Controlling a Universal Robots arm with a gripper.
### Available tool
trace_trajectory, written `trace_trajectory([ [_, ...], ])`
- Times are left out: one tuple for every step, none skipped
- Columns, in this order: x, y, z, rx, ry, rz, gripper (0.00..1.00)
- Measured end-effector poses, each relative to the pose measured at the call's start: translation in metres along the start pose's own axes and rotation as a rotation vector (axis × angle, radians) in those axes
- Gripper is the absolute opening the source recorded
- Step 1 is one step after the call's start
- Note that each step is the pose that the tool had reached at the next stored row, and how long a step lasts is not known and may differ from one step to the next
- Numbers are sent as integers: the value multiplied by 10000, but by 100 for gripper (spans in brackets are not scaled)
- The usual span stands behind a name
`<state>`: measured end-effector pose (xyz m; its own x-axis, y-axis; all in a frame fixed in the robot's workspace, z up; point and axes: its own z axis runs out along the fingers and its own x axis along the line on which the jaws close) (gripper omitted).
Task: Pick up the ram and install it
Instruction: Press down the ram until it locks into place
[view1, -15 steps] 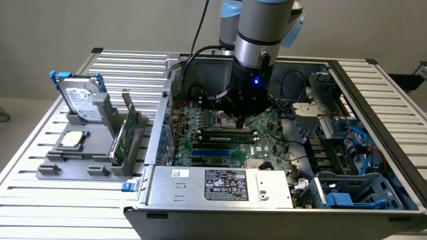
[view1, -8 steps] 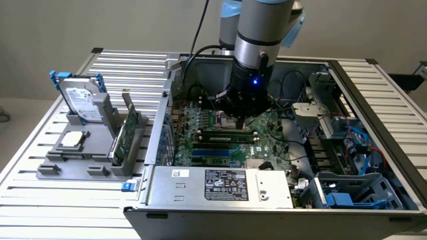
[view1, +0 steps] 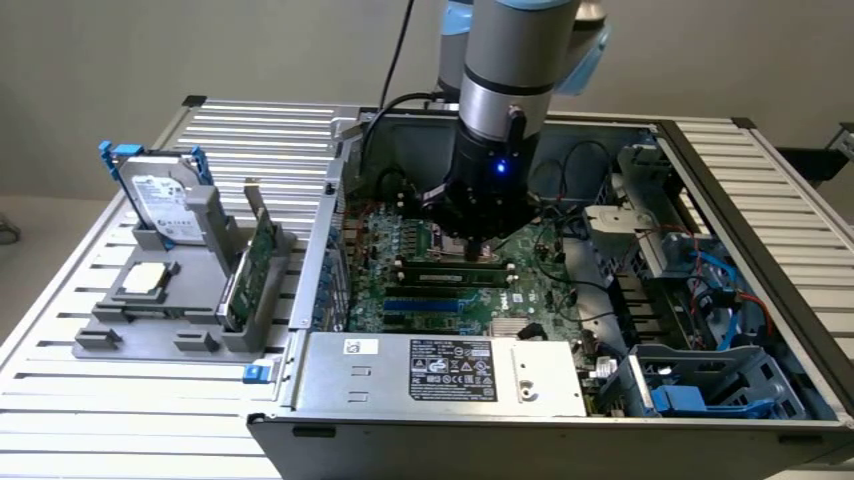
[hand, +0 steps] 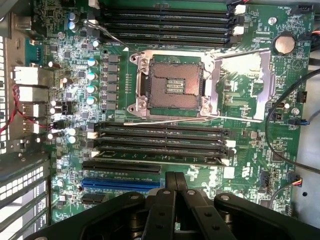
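The gripper (view1: 478, 248) hung inside the case (view1: 441, 435), low over the board (view1: 534, 285); in the wrist view the gripper (hand: 175, 181) was closed, its fingers (hand: 164, 210) pressed together with nothing visible between them.

The socket (hand: 175, 85) lay open in the middle of the board (hand: 250, 105), with a bank of four dark slots (hand: 162, 145) just beside it on the gripper's side and a second bank (hand: 167, 25) on its far side; the fingertips stood near the closer bank, further from the socket than the slots were.

In the exterior view the ram (view1: 457, 268) appeared as a long dark stick with a green edge, lying along the slots beside the socket and right under the gripper's tip; whether the tip touched it could not be told, and in the wrist view it could not be told which slot held it.

Well apart from the socket, outside the case towards the exterior view's left, a grey holder (view1: 134, 340) sat on the slatted table (view1: 120, 420); a drive (view1: 167, 205) with blue rails stood upright at its far end, and a green card (view1: 254, 268) stood on edge on the side nearest the case.

A power supply (view1: 427, 368) with a white label lay in the case at its near wall, away from the socket.
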<state>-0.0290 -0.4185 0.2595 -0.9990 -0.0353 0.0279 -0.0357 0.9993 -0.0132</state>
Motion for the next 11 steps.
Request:
trace_trajectory([
  [15,-5,0,0,0,6,11],
  [29,-10,1,1,0,12,11],
  [43,-14,1,0,1,20,11],
  [56,-17,2,0,0,33,11],
  [61,-18,2,0,0,39,11],
  [61,-18,2,0,0,38,11],
  [61,-18,2,0,0,38,11],
  [61,-18,2,-1,0,38,11],
  [61,-18,2,0,0,38,11],
  [61,-18,2,0,1,38,11],
  [61,-18,2,0,1,38,11],
])
